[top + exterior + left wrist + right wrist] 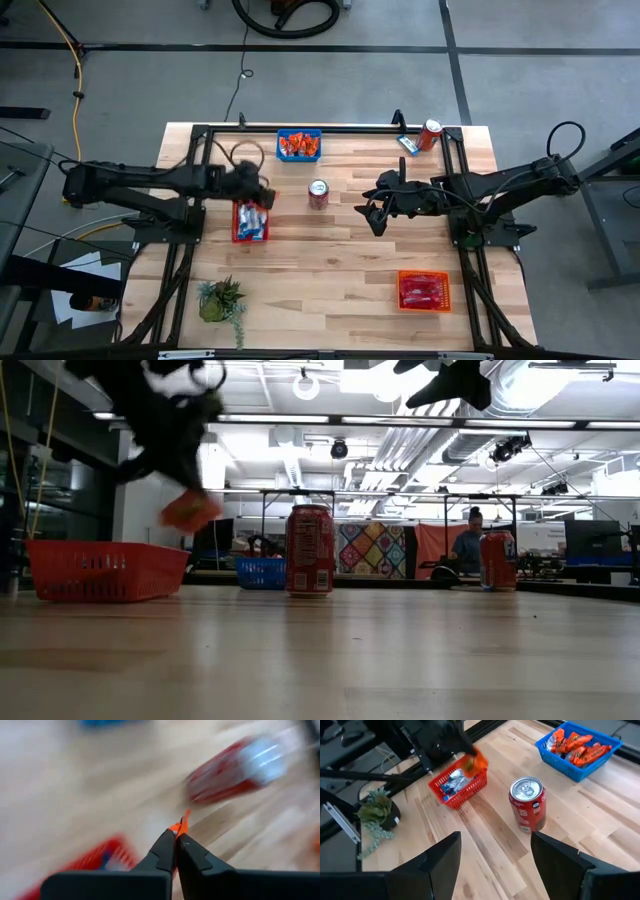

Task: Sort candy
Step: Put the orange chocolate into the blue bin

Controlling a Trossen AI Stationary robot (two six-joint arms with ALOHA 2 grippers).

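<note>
Left tool [176, 836] is pressed together on an orange candy packet [181, 825], hanging above the red basket [250, 222] left of centre in the overhead frame; you can see that packet [476, 762] in mid-air over the basket from the other arm's camera too. The red basket already has blue-and-white packets [454, 782] in it. The blue basket [299, 145] at top centre holds a pile of orange packets [577, 746], and the orange basket [423, 291] lower right holds pink-red ones [422, 290]. Right tool [371, 215] sits spread and empty right of the drink can [318, 193] mid-worktop [330, 270]. Second can [430, 133] upper right, small plant [222, 299] lower left.
</note>
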